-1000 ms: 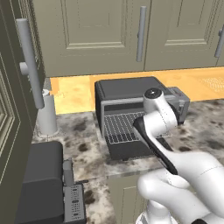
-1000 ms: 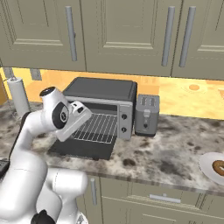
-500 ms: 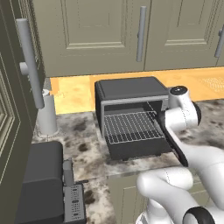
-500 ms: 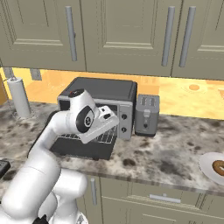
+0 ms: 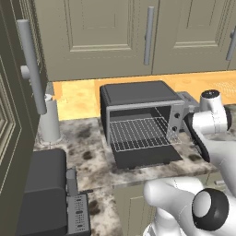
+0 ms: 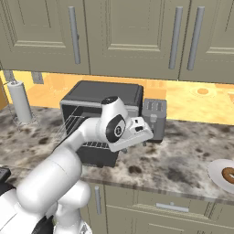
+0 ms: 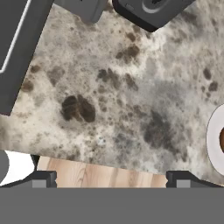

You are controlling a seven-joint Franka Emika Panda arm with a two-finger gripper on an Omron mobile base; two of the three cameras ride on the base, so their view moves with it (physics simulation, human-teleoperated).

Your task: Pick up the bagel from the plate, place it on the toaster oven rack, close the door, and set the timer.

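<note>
The bagel (image 6: 229, 174) lies on a white plate (image 6: 218, 171) at the counter's far right; in the hand view the plate (image 7: 213, 140) shows at the right edge with a sliver of bagel (image 7: 222, 140). The toaster oven (image 5: 138, 94) stands with its door (image 5: 144, 157) folded down flat and the wire rack (image 5: 137, 131) bare inside. My gripper (image 7: 111, 179) is open, nothing between its fingertips (image 7: 41, 179). It hovers over bare speckled counter, right of the door's corner (image 7: 15, 52). The hand (image 6: 137, 130) is in front of the oven's right side.
A grey toaster (image 6: 153, 118) stands right of the oven, close behind the hand. A paper towel roll (image 5: 48, 120) is at the left. A dark rounded appliance (image 5: 46, 193) fills the near left. Beige cabinets hang overhead. Open counter (image 6: 183, 160) lies between hand and plate.
The arm has swung right, from in front of the oven's open cavity to its right side near the toaster. The gripper has stayed open and empty.
</note>
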